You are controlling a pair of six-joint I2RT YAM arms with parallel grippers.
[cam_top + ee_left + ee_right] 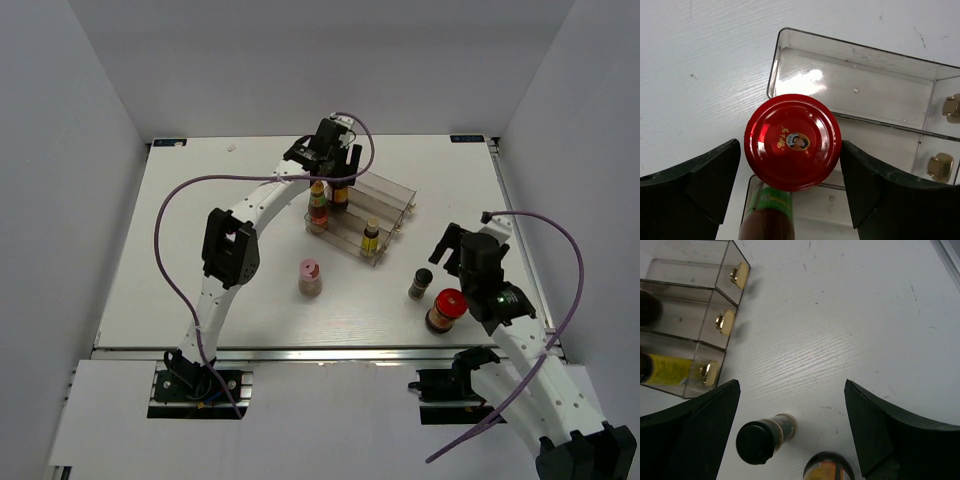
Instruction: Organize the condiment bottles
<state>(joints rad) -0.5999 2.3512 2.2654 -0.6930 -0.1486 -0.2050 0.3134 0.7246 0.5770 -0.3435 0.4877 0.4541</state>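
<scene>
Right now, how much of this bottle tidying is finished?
Done: two slim bottles stand in the clear rack. In progress: the left claw straddles a red-lidded jar on the rack; it is open, not gripping. Left on the table: a pink-capped shaker, a black-capped bottle and a second red-lidded jar, near the open right claw.

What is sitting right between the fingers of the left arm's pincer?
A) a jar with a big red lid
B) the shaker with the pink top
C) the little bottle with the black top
A: the left wrist view looks straight down on the red-lidded jar, which sits between the two black fingers of the left pincer, over the clear rack.
</scene>
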